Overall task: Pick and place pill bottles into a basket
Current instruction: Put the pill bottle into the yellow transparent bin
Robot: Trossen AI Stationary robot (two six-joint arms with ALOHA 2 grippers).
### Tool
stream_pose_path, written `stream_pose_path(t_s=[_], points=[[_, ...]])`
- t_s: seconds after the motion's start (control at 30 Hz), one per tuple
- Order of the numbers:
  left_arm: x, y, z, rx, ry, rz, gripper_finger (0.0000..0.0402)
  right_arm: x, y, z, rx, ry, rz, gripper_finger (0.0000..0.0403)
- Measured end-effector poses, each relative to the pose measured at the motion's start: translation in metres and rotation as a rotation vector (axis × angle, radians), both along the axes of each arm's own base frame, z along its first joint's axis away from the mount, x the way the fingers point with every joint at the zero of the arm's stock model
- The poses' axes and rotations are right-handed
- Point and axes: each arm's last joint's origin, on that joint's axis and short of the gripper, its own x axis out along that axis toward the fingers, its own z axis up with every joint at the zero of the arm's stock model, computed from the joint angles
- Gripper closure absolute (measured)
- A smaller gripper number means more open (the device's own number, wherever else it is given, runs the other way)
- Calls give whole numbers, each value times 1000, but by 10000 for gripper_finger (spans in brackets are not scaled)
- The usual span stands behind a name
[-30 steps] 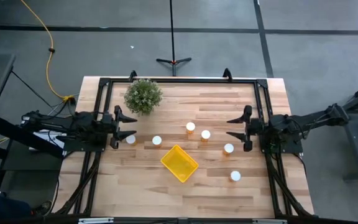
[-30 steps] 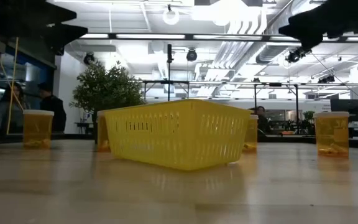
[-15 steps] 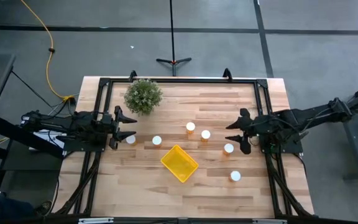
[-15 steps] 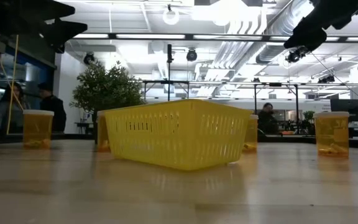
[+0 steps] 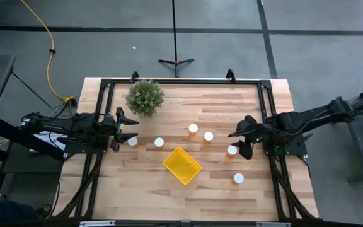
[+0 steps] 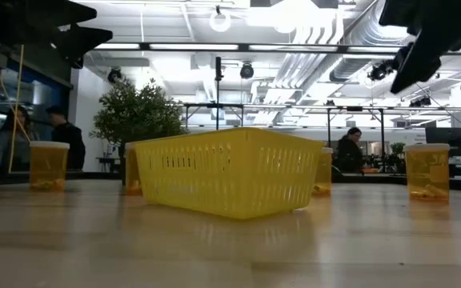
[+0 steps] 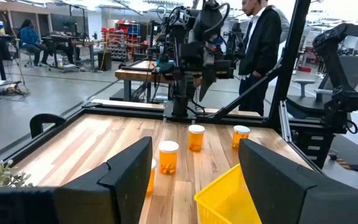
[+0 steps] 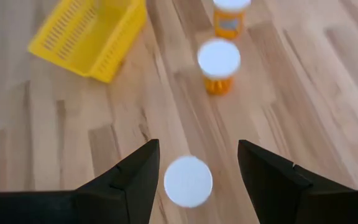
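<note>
At the table's left side the left gripper (image 5: 131,128) waits with its jaws parted, a pill bottle (image 5: 132,141) just beside it. The yellow basket (image 5: 182,165) sits mid-table, nothing in it (all six bottles stand outside on the wood). To the right, the right gripper (image 5: 239,142) hangs partly open over the bottle (image 5: 232,150) nearest it. I'd judge it should centre on the white cap, descend straight, then close below the cap. Only the right wrist view shows that cap (image 8: 188,181) between the fingers (image 8: 129,180); the low view hides it.
</note>
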Motion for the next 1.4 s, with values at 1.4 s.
stream_pose_path(t_s=[1.4], points=[[0,0,0,4,6,11,126,35,12,-42,61,222,-193,137]])
